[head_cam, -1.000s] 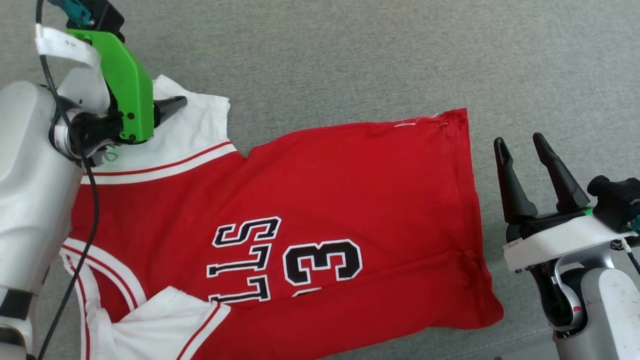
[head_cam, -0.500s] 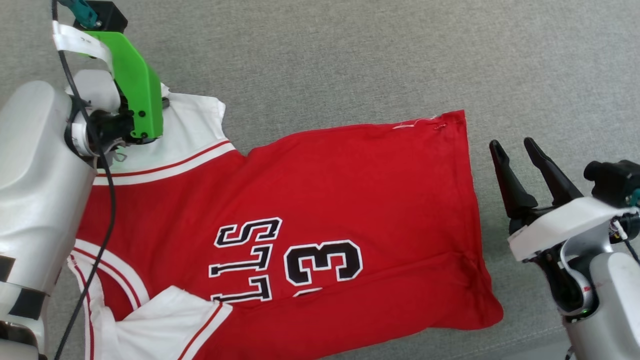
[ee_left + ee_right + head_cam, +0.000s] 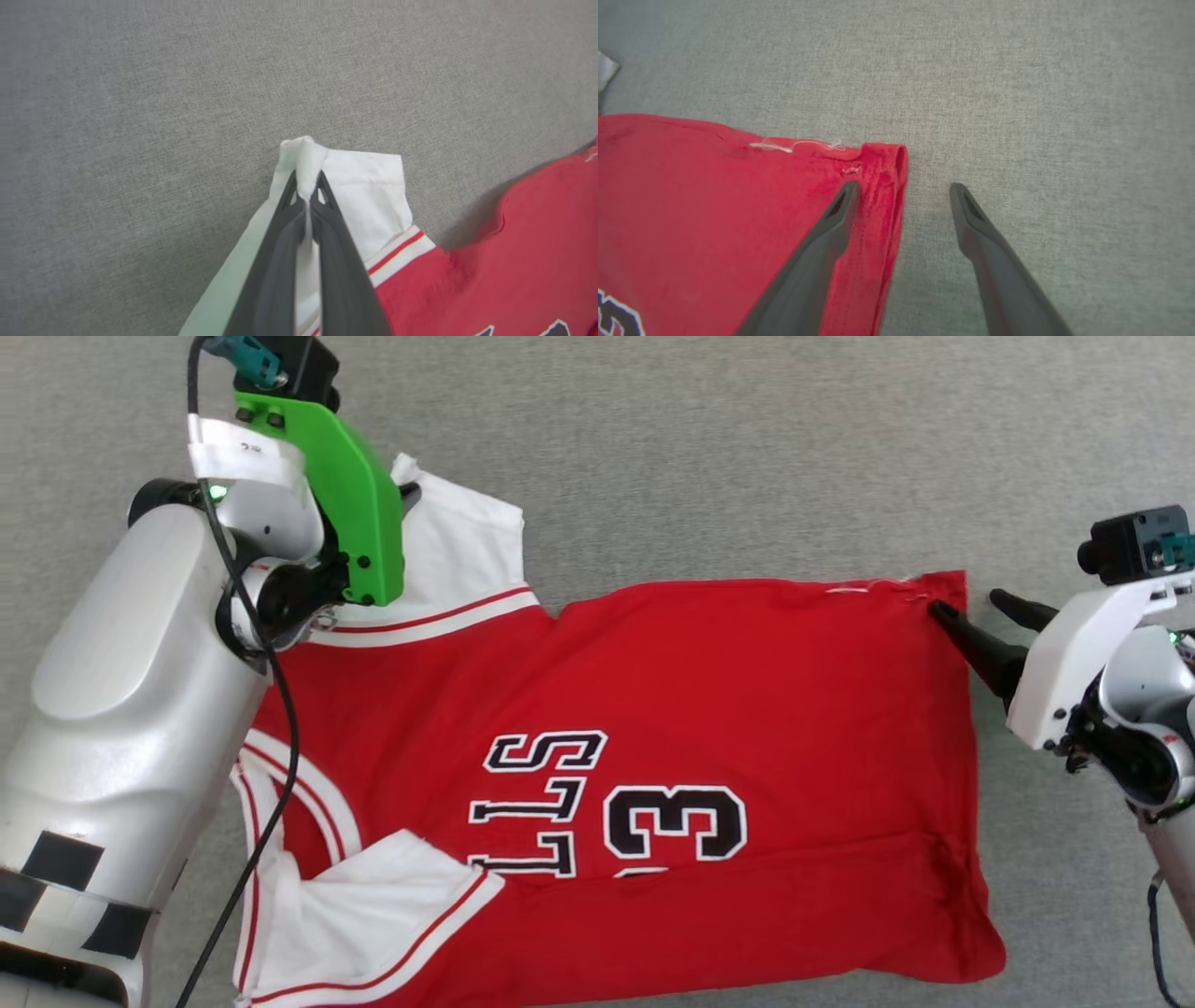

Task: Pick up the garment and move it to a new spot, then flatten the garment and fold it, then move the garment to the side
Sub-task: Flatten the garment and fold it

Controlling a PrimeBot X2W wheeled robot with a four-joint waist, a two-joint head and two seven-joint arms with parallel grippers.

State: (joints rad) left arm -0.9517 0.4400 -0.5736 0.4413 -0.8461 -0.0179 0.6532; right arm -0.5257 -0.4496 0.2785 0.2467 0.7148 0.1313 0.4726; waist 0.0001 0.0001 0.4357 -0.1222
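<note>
The left gripper [image 3: 306, 181] is being pressed together on the garment's [image 3: 747, 709] white sleeve corner [image 3: 369, 196]. The right gripper [image 3: 903, 189] is being held spread astride the garment's red hem corner [image 3: 882, 163]. The garment is lying face-up on the grey surface [image 3: 747, 448], apparently being flattened, with folding not yet begun. Its near sleeve is being cut off in the head view.

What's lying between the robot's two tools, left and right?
The garment, seen in the head view: it reaches from the left tool, shut on its white sleeve, to the open right tool at its opposite end.
</note>
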